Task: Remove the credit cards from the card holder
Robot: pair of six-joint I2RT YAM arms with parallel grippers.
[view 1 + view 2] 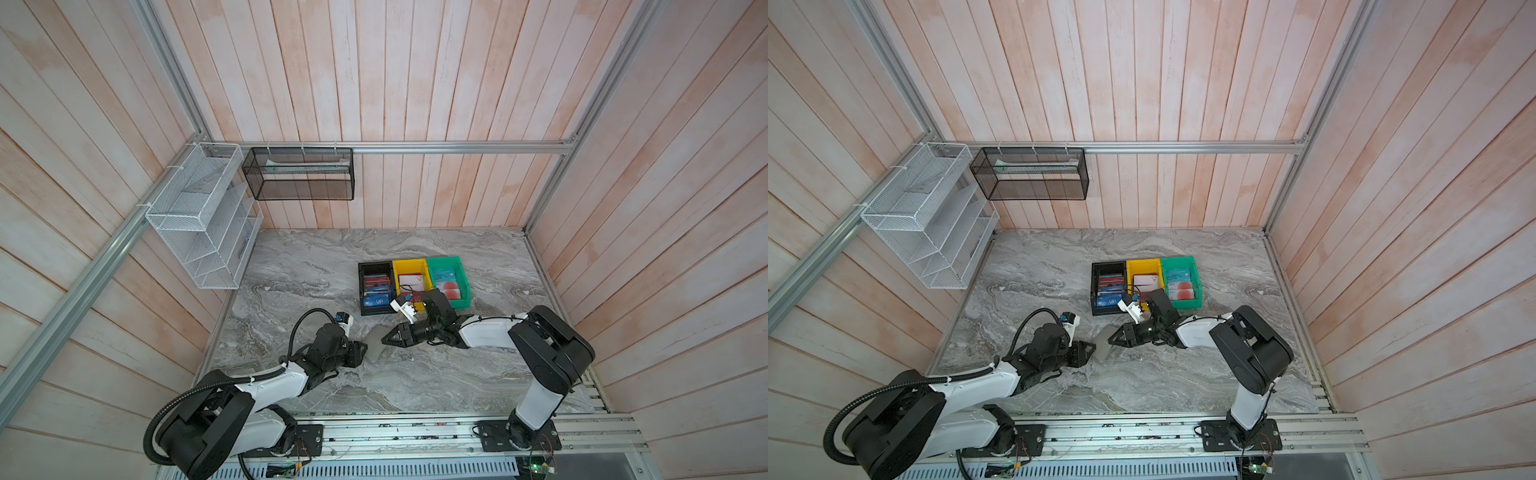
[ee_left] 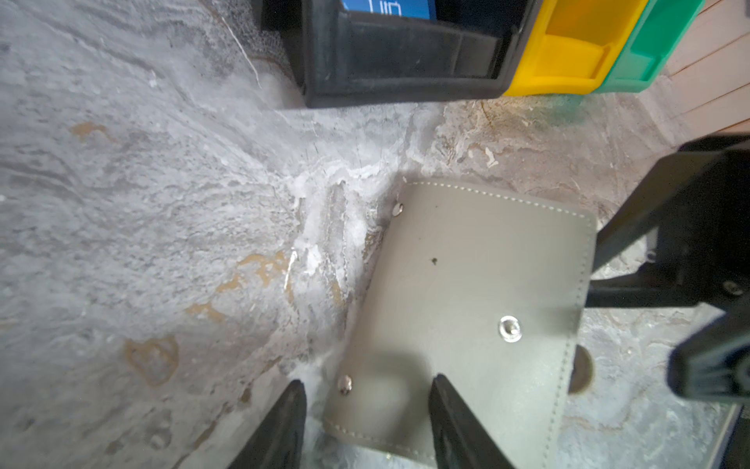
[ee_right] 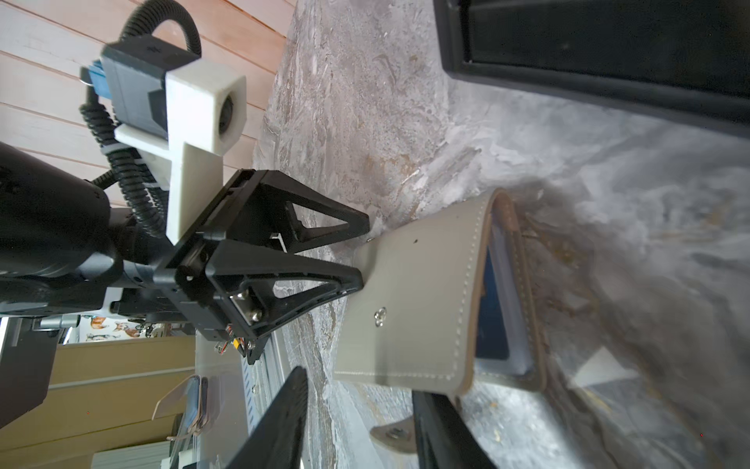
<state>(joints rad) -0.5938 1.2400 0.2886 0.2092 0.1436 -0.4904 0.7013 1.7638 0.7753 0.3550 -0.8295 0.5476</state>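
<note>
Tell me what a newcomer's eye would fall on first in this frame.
The bright row of black bin, yellow bin and green bin, holding credit cards, stands out mid-table in both top views. Just in front of it the left gripper and right gripper meet from opposite sides at the grey card holder, whose cover gapes enough in the right wrist view to show a blue card inside.

Card holder is showing up plain grey with pale stitching, table is rocking grey marble swirls, and black bin, yellow bin, green bin are popping up top.
</note>
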